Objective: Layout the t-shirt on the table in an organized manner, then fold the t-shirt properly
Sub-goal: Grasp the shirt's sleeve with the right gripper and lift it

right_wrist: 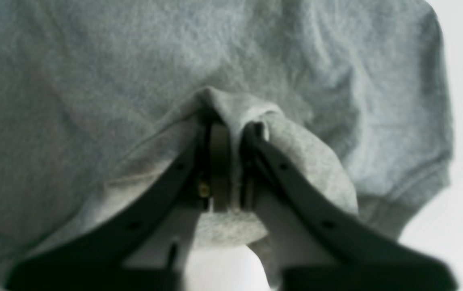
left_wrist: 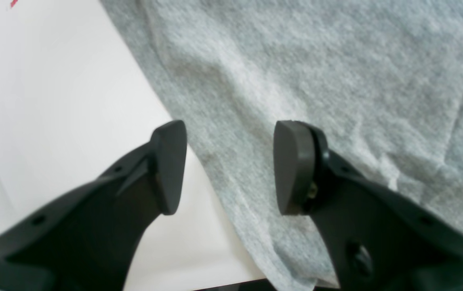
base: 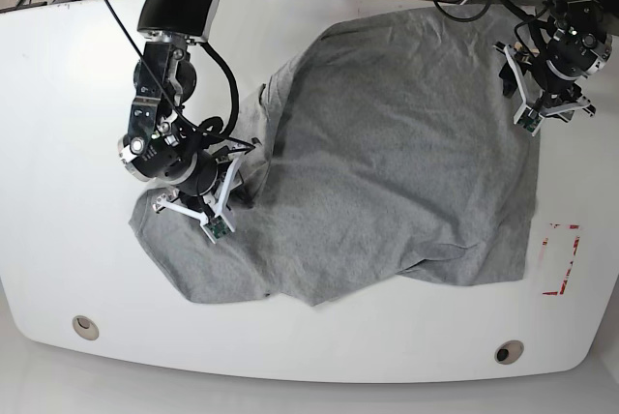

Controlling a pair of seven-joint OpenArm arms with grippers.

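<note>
The heather-grey t-shirt lies spread and wrinkled across the white table, with one sleeve bunched at the left. My right gripper is at that bunched left part. In the right wrist view the right gripper is shut on a raised fold of the t-shirt, with a sleeve hem to its right. My left gripper is at the shirt's right edge. The left wrist view shows the left gripper open and empty, straddling the edge of the t-shirt over the table.
A red tape rectangle marks the table right of the shirt's lower corner. Two round grommet holes sit near the front edge. Cables run behind the table's far edge.
</note>
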